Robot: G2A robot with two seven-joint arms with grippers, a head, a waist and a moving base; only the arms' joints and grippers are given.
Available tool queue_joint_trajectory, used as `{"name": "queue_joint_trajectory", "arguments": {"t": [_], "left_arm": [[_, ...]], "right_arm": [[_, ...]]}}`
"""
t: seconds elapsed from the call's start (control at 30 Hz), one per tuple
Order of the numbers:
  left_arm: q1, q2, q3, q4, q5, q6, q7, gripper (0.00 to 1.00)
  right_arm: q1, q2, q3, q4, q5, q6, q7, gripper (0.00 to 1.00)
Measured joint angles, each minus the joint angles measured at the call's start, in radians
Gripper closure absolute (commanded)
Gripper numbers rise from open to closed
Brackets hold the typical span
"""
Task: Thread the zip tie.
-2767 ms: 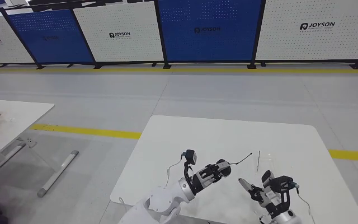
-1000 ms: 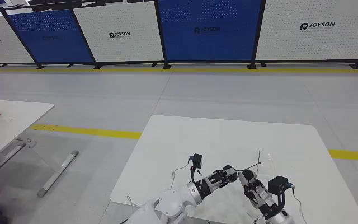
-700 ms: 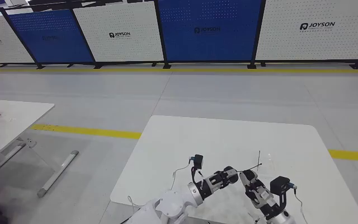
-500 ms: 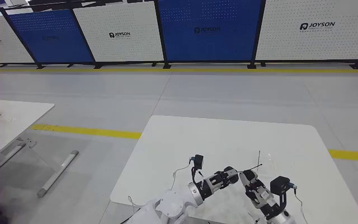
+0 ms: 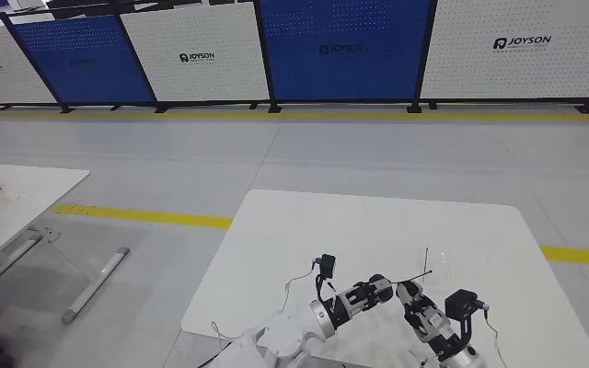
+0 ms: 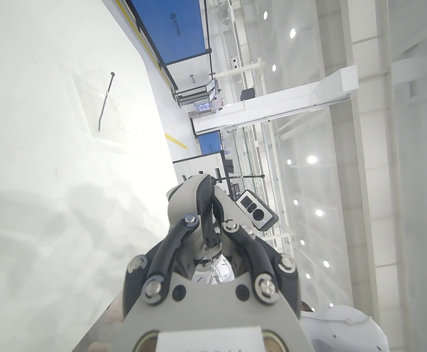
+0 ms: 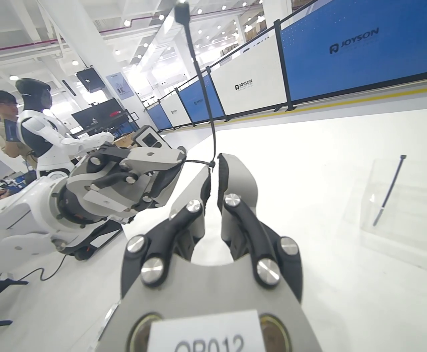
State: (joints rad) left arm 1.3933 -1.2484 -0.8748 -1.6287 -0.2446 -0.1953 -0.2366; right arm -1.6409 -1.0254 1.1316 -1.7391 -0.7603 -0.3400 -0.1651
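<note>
A black zip tie (image 7: 200, 76) is held in my left gripper above the near part of the white table (image 5: 322, 230). My left gripper (image 6: 208, 181) is shut on its thin tail end, and the strap (image 6: 240, 176) sticks out sideways past the fingertips. My right gripper (image 7: 213, 164) is nearly shut beside the strap where it bends, but does not grip it. From there the strap rises to its square head (image 7: 181, 13). In the top view the left gripper (image 5: 382, 287) and the right gripper (image 5: 405, 293) almost touch, and the zip tie (image 5: 414, 276) points away from them.
A second black zip tie (image 7: 388, 188) lies in a clear shallow tray (image 7: 383, 216) on the table, beyond the grippers (image 5: 425, 258). The table's near edge is close under both arms. Blue and white panel fences stand far behind.
Since 2.8 s ago the two arms have come together and the right gripper, open then, has nearly shut but does not yet grip the strap. Over the last second almost nothing has shifted.
</note>
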Motion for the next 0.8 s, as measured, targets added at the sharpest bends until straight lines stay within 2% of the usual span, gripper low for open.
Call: {"name": "queue_joint_trajectory", "arguments": {"t": [0.27,0.53,0.7,0.73,0.8], "left_arm": [[0.003,0.000,-0.001,-0.002,0.006,-0.004,0.004,1.00],[0.010,0.000,-0.002,-0.010,0.011,-0.044,-0.001,1.00],[0.012,0.000,-0.004,-0.011,0.015,-0.053,-0.002,1.00],[0.012,0.000,-0.004,-0.011,0.016,-0.051,-0.001,1.00],[0.012,0.000,-0.004,-0.013,0.017,-0.046,0.001,1.00]], "right_arm": [[0.003,0.007,-0.006,0.003,0.002,0.000,-0.008,1.00],[0.007,0.012,-0.013,0.006,0.000,0.000,-0.007,1.00],[0.008,0.014,-0.016,0.004,-0.004,0.000,-0.008,1.00],[0.008,0.015,-0.017,0.002,-0.003,0.000,-0.009,0.96],[0.006,0.017,-0.017,-0.001,-0.001,0.000,-0.008,0.80]]}}
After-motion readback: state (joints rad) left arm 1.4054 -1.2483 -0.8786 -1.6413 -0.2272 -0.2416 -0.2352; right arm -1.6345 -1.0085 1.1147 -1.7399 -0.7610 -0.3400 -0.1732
